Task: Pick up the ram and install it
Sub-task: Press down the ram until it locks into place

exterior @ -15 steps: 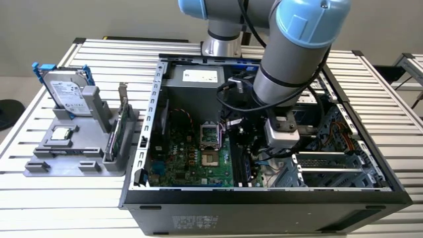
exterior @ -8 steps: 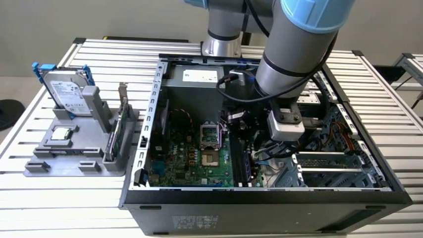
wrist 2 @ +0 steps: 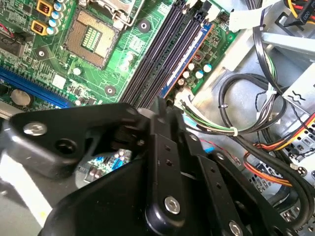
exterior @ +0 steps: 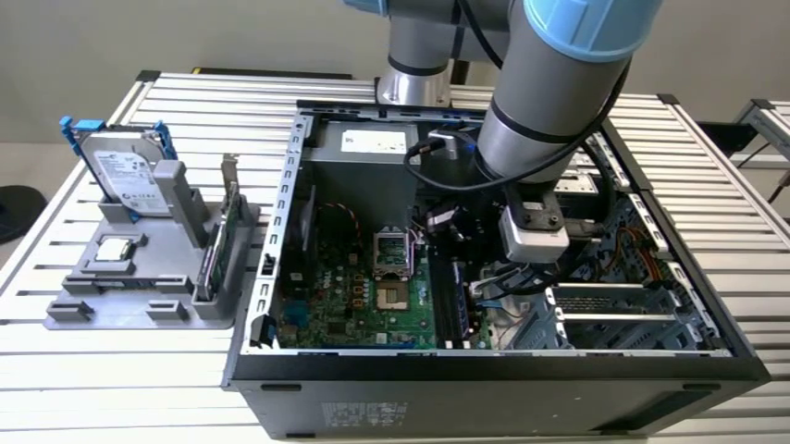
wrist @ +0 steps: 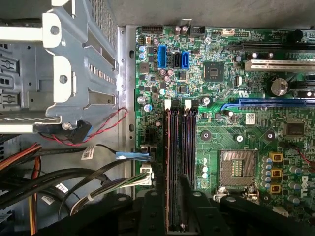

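The ram (exterior: 213,262), a slim stick, stands on edge in the memory slots inside the computer case. My gripper (exterior: 515,280) hangs inside the open case (exterior: 494,365), right at the ram. It hovers just above the dark memory slots (wrist: 179,142) on the green motherboard (wrist: 246,132). In the second wrist view the gripper (wrist 2: 156,107) looks shut, with nothing seen between its fingers. The slots (wrist 2: 162,54) hold a stick with a blue and white label in the second wrist view.
A silver hard drive (exterior: 117,176) with a blue bracket and a small square processor chip (exterior: 114,248) sit in the grey holder on the table. Inside the case are the processor socket (exterior: 392,252), cable bundles (wrist 2: 266,128) and a metal drive cage (wrist: 64,64) beside the slots.
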Available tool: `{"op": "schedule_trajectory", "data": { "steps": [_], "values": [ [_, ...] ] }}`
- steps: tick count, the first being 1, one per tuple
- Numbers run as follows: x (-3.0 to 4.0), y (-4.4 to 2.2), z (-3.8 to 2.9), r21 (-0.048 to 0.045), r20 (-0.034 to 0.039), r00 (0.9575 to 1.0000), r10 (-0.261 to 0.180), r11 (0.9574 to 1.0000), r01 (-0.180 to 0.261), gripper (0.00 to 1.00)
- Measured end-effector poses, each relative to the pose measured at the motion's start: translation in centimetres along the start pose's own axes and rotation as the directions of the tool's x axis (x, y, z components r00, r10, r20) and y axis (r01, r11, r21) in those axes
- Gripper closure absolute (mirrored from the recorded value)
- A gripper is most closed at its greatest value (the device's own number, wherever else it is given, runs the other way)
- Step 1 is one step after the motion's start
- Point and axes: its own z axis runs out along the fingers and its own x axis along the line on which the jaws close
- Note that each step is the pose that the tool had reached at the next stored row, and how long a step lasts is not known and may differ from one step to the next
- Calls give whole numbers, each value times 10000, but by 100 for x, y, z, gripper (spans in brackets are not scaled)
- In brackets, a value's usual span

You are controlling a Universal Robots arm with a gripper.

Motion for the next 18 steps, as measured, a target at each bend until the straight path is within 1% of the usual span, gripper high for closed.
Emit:
{"op": "schedule_trajectory", "data": {
  "steps": [15, 18],
  "values": [
    [0, 0, 0, 1, -9, 10000, 0, 10000, 0, 100],
    [-2, 0, 0, -3, -10, 10000, -84, 10000, 84, 100]
  ]
}}
